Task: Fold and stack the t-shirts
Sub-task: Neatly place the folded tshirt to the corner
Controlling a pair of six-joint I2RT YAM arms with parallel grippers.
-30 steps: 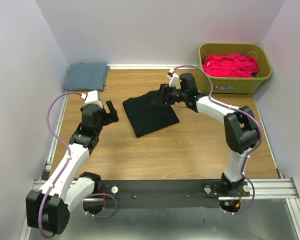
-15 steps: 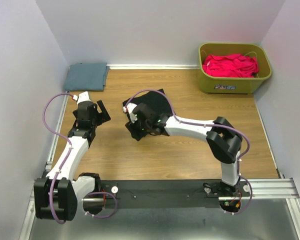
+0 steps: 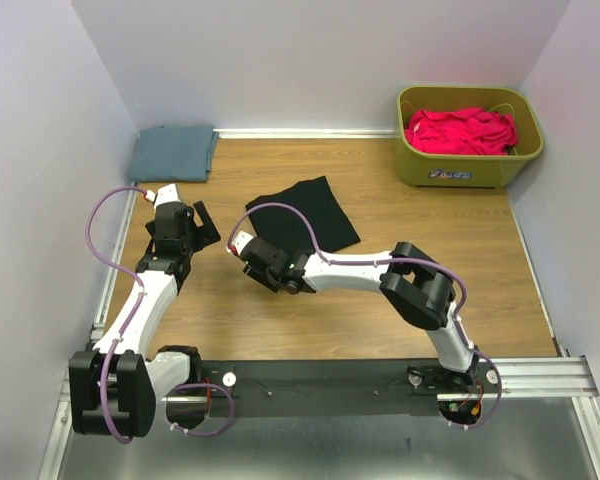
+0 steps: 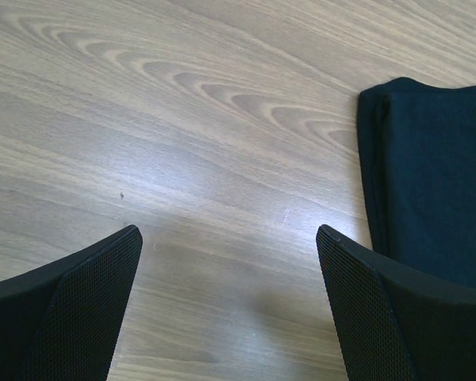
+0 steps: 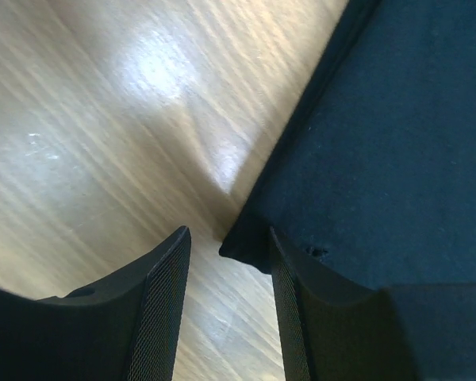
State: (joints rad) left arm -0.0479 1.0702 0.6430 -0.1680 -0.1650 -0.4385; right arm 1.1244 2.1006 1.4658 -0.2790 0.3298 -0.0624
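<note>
Looking down from the top camera, you are seeing a folded black t-shirt point(image 3: 310, 210) lying flat near the middle of the wooden counter point(image 3: 380, 320). A folded grey-blue t-shirt point(image 3: 172, 153) is sitting in the far left corner. A green bin point(image 3: 470, 92) is standing at the far right with red t-shirts point(image 3: 460, 130) heaped inside it.

Your right arm is stretching across to the left, low over the near left corner of the black t-shirt. Through its wrist camera, the right end effector point(image 5: 226, 238) is showing its fingers point(image 5: 163, 302) set a narrow gap apart. The corner of the black cloth is poking into that gap, lying closer to the finger on the right of that view. The fingers are not pinching the cloth, and bare wood is showing between them.

Your left arm is hanging over the left part of the counter, apart from both folded shirts. The left end effector point(image 4: 228, 234) is spreading wide and holding nothing. It is pointing down at bare wood, and the black t-shirt's folded edge is showing at the right of its view.
</note>
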